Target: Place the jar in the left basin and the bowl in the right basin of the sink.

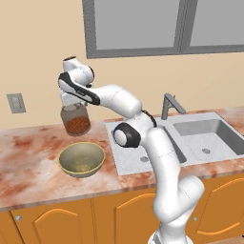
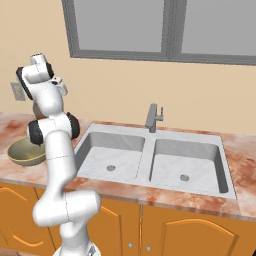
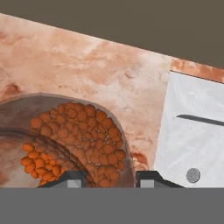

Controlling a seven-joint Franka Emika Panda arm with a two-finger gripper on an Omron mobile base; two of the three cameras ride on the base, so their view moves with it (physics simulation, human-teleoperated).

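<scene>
My gripper (image 1: pixel 73 103) is shut on the top of the jar (image 1: pixel 76 120), a squat clear glass jar of reddish-brown granules. It hangs in the air over the counter, left of the sink (image 1: pixel 125 164). In the hand view the jar (image 3: pixel 74 140) sits just beyond my gripper (image 3: pixel 109 179), its granules seen from above. The olive-tan bowl (image 1: pixel 82 159) stands on the counter below and in front of the jar, empty; the arm partly hides the bowl (image 2: pixel 21 151) in the right base view. The left basin (image 2: pixel 112 150) and the right basin (image 2: pixel 185 160) both hold nothing.
An angular grey faucet (image 2: pixel 153 118) rises behind the sink's divider. The marbled reddish counter (image 1: pixel 28 162) runs left of the sink, with a wall outlet (image 1: pixel 15 103) above it. A window (image 2: pixel 165 25) sits over the sink. Orange cabinet doors (image 1: pixel 52 224) are below.
</scene>
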